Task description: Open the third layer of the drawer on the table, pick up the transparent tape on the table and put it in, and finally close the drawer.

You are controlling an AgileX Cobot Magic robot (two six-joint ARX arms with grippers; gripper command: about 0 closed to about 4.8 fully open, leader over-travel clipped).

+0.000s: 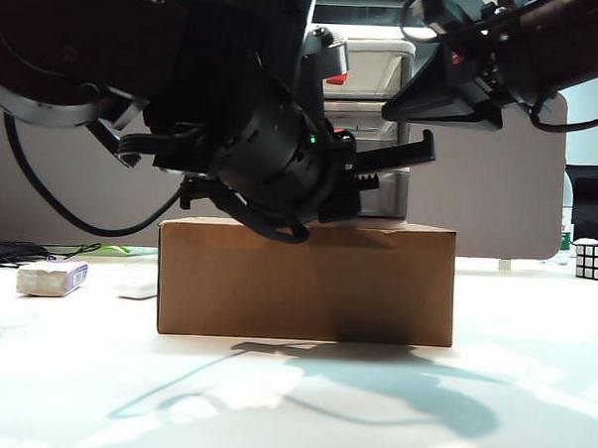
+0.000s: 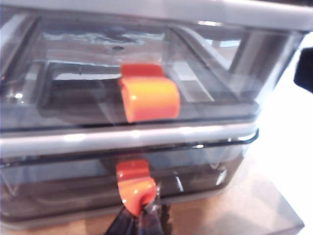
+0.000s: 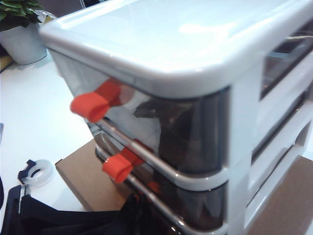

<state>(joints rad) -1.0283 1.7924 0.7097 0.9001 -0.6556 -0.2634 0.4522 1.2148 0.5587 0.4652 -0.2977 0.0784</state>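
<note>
— Fingers first: how do they stand in the exterior view?
— Dark fingers (image 1: 396, 159) of the left gripper (image 1: 421, 150) reach toward the front of the drawer (image 1: 375, 69), which stands on a brown cardboard box (image 1: 307, 279). Most of the unit is hidden behind the arm. The right gripper (image 1: 453, 107) hangs to the right of the drawer's upper tiers; whether its jaws are parted cannot be told from here.

— And round the box?
— The box sits on the table (image 1: 530, 393). Left of the box lie a white-and-purple block (image 1: 50, 278) and a small white oblong (image 1: 135, 288); far to its right stands a colour cube (image 1: 594, 260).

— What does the left wrist view give?
— The left gripper (image 2: 142, 215) is pinched tight on the red-orange handle (image 2: 136, 188) of the third layer (image 2: 63, 191), the lowest and darkest tier, sitting just above the box top (image 2: 254, 210). The tier above it carries its own orange handle (image 2: 149, 98).

— And the right wrist view?
— It looks along the drawer (image 3: 186, 44) from a corner. The transparent tape (image 3: 39, 172) lies on the table (image 3: 34, 117) just beside the box (image 3: 83, 181), apart from the drawer. The right gripper's dark body (image 3: 58, 215) shows, but its fingertips are out of frame, so its state stays unclear. A potted plant (image 3: 19, 24) stands beyond the drawer.
</note>
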